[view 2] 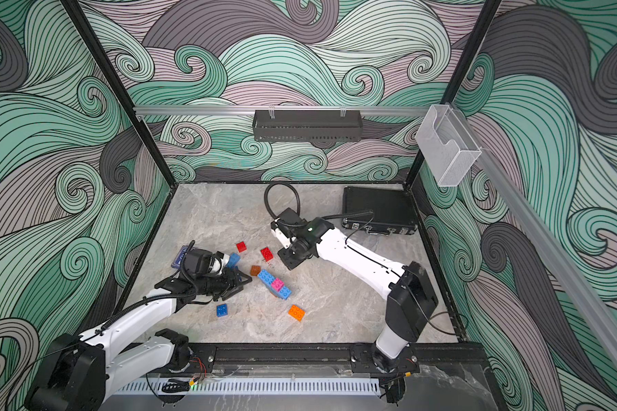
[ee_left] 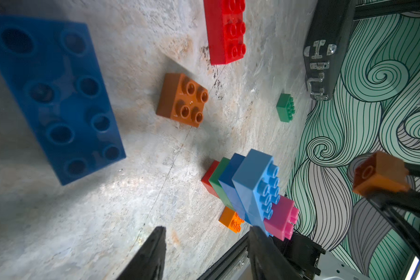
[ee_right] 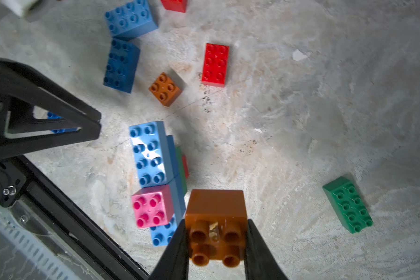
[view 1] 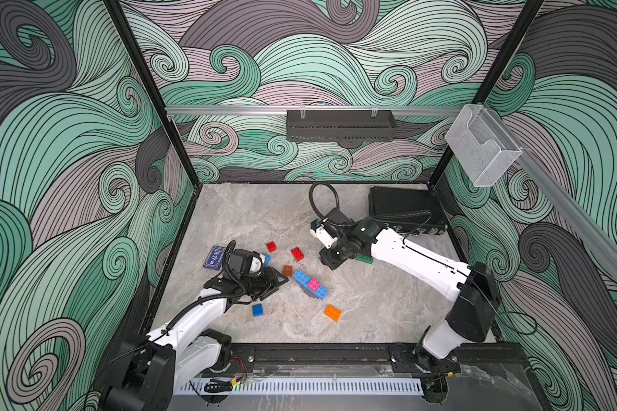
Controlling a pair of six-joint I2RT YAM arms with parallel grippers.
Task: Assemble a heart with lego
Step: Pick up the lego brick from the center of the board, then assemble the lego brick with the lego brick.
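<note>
My right gripper (ee_right: 216, 232) is shut on a brown square lego brick (ee_right: 215, 211), held off the table, studs toward the camera. In both top views this gripper (view 1: 330, 261) hangs just right of a red oblong brick (view 1: 297, 253) and hides the held brick. A stack (view 1: 310, 284) of light blue and pink bricks on dark blue, green and red ones lies mid-table. My left gripper (ee_left: 207, 230) is open and holds nothing. It sits just left of the stack (ee_left: 250, 189). A second brown brick (view 1: 288, 270) lies between the left gripper (view 1: 278, 281) and the red oblong.
Loose bricks lie around: orange (view 1: 332, 312), dark blue (view 1: 257, 309), small red (view 1: 271, 246), and green (view 1: 364, 259) partly under the right arm. A dark blue card box (view 1: 214, 257) lies at the left and a black case (view 1: 406, 213) at the back right.
</note>
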